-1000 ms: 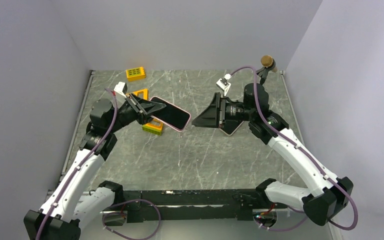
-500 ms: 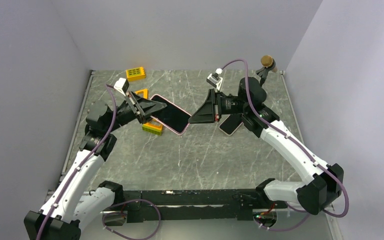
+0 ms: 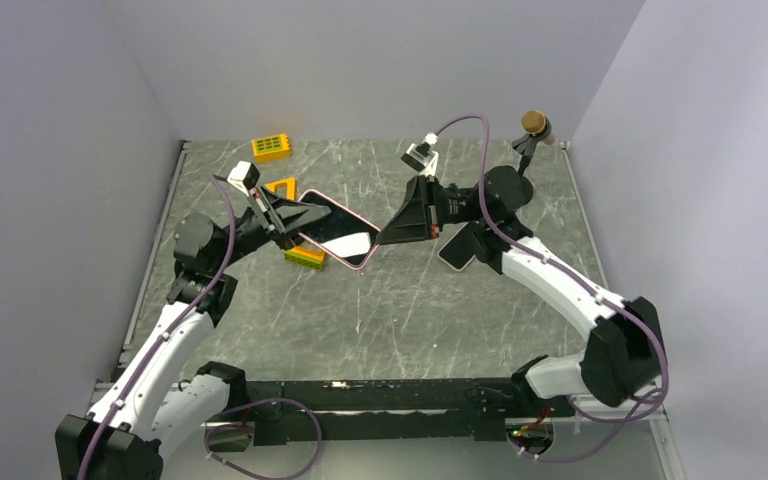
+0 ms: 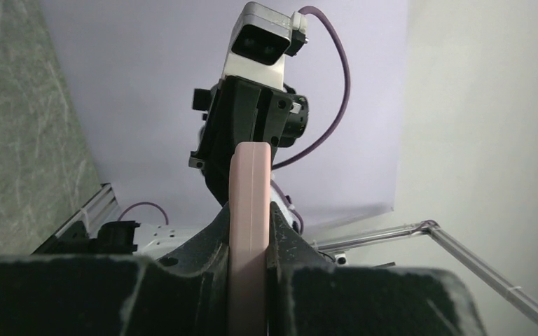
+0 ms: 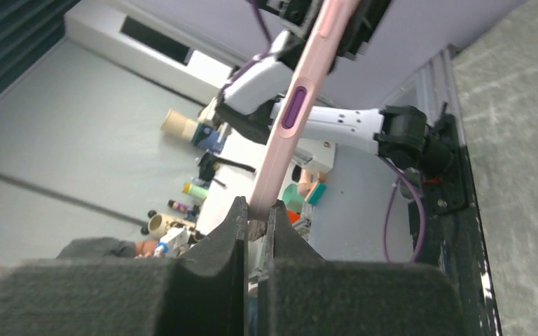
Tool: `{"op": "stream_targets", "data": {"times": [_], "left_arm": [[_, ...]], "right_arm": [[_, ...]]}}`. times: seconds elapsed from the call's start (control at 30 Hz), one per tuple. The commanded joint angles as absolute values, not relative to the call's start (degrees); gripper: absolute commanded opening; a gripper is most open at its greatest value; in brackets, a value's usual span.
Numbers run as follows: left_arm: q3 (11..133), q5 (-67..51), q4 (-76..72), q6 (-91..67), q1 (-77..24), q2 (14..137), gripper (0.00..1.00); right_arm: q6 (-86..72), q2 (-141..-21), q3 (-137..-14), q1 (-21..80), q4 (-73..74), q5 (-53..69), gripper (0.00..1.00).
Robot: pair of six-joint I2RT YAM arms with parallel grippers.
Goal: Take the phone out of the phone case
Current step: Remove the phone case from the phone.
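Phone case (image 3: 338, 233) gripped by left end effector (image 4: 251, 234), right end effector (image 5: 256, 218); purple button (image 5: 291, 112) wrist-only

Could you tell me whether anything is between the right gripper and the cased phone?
Nothing visible: the right gripper pinches one end of the phone case, and the left gripper clamps the other end.

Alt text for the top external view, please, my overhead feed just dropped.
Both arms hold a pink-cased phone in the air above the marble table: the left gripper clamps one end, and the right gripper pinches the opposite corner. A few yellow blocks lie on the table near the left gripper.
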State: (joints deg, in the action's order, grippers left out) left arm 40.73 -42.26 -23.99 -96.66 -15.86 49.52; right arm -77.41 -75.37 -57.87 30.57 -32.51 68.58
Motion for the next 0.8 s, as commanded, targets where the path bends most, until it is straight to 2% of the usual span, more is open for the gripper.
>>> {"op": "stream_targets", "data": {"times": [0.0,0.07,0.1,0.3,0.77], "left_arm": [[41.45,-41.13,-44.5,-114.07,-16.14,49.55,0.0],[41.43,-39.6,-45.81,-116.56,-16.17,49.13,0.0],[41.61,-39.11,-45.31,-117.14,-16.15,48.54,0.0],[43.06,-38.15,-41.04,-116.89,-16.17,46.28,0.0],[44.48,-34.23,-36.35,-116.05,-16.17,43.1,0.0]], "right_arm": [[-98.37,-84.01,-58.48,32.2,-78.84,72.15,0.0],[-110.0,-90.19,-61.99,32.55,-95.98,70.75,0.0],[-111.52,-92.81,-63.99,32.97,-98.15,70.17,0.0],[-107.38,-98.35,-71.29,35.15,-94.66,70.27,0.0],[-102.25,-105.49,-79.14,38.29,-90.81,72.81,0.0]]}}
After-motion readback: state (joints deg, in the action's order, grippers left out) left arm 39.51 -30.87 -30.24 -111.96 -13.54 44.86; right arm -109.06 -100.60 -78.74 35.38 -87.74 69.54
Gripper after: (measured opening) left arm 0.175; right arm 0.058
